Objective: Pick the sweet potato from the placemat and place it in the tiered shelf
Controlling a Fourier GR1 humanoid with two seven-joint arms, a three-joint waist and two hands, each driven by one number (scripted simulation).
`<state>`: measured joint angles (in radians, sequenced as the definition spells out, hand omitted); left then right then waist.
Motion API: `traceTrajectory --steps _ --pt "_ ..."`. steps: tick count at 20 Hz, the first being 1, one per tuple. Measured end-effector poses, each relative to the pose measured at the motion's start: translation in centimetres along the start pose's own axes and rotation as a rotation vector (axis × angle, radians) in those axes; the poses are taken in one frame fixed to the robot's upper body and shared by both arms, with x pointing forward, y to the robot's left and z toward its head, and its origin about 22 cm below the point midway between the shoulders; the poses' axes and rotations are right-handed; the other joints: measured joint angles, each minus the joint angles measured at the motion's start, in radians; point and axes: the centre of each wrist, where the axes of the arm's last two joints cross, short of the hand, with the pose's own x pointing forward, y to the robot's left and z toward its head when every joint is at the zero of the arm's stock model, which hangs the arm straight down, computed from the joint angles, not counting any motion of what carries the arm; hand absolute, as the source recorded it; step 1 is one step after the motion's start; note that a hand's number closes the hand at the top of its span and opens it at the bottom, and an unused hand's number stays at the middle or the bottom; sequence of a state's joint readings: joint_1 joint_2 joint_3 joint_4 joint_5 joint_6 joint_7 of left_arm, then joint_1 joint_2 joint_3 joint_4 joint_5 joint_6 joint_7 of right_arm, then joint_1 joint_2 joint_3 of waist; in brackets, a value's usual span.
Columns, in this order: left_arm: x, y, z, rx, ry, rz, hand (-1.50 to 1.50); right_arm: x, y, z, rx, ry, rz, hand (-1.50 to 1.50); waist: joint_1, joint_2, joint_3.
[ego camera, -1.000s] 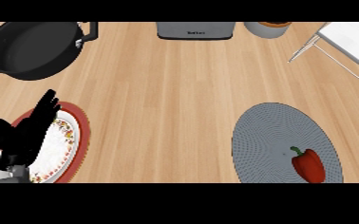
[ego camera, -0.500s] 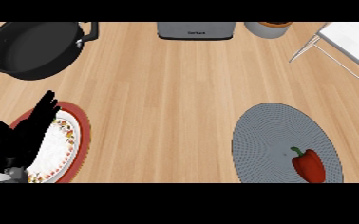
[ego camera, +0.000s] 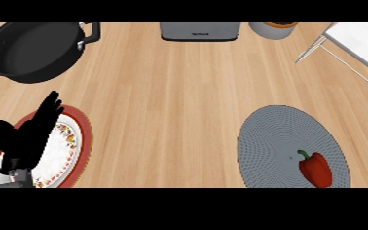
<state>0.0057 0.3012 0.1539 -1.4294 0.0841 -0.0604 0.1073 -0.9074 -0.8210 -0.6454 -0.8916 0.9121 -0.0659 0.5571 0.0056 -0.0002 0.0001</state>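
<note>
- The sweet potato named in the task is not showing on the grey placemat; a red bell pepper with a green stem is lying there instead, near the mat's lower right edge, untouched.
- The left hand is resting at the lower left over a red-rimmed patterned plate, its fingers straight and pointing up, holding nothing; it is likely parked out of the way, well apart from the mat.
- The right hand is not appearing anywhere in the head view.
- A black pot is sitting open at the upper left of the wooden table, with nothing visible inside it.
- A grey toaster-like appliance and a grey cup are lining the far edge; what the cup holds is hard to tell.
- The white-topped wire frame at the upper right, probably the tiered shelf, is standing well apart from the pepper, so the carry is apparently yet to begin.
</note>
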Motion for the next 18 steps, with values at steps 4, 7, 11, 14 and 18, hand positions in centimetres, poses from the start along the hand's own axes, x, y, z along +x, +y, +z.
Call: traceTrajectory --steps 4,7,11,14,18 --pt "-0.2 0.7 0.3 0.010 0.005 0.001 0.00 0.1 -2.1 0.0 0.016 0.013 -0.122 -1.50 -0.006 -0.003 0.000" --pt "0.0 1.1 0.5 0.011 0.007 -0.001 0.00 0.0 -4.5 0.1 -0.003 0.003 -0.217 -1.50 -0.011 -0.005 0.000" --pt "-0.6 1.1 1.0 0.021 0.011 -0.005 0.00 -0.7 -8.8 0.6 -0.037 -0.018 -0.307 -1.50 -0.020 -0.007 -0.001" --pt "-0.5 1.3 1.0 0.035 0.013 0.000 0.00 -1.2 -12.9 1.7 -0.074 -0.016 -0.338 -1.50 -0.032 -0.010 -0.001" --pt "-0.6 1.3 1.2 0.049 0.023 0.004 0.00 -2.7 -18.9 3.6 -0.127 0.019 -0.347 -1.50 -0.046 -0.014 -0.001"
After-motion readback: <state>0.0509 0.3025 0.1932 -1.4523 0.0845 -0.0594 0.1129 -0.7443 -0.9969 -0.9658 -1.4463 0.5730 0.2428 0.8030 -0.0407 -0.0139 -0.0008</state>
